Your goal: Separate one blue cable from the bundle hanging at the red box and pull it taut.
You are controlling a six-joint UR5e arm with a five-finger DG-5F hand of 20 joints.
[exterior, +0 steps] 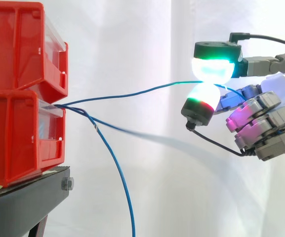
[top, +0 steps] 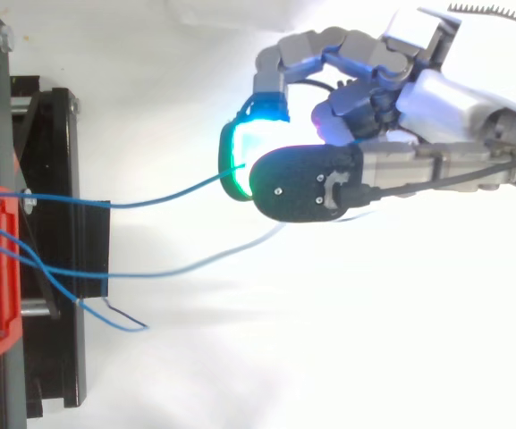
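One blue cable [exterior: 147,90] leaves the gap between the two stacked red bins and runs out past the stand's edge to the robot hand [exterior: 275,123]. It rises in a shallow bow, not quite straight, and touches nothing along the way. It ends in a pinch between two glowing pads. The upper pad [exterior: 211,69] shines white and green, the lower pad [exterior: 204,94] white with a red rim. A short bit of cable shows beyond them, towards the palm. The robot hand is thus closed on this cable, with its other fingers curled below and glowing magenta. In the top view the cable [top: 168,197] meets the green-lit pad [top: 249,147] at its edge.

The other cables [exterior: 117,168] start at the same gap. One drops in a long curve below the stand's top edge, and another trails off lower to the side, apart from the held one.

The upper bin [exterior: 19,44] sits on the lower bin [exterior: 14,138], which stands at the edge of the black stand [exterior: 28,202]. A white curtain [exterior: 147,29] hangs behind.
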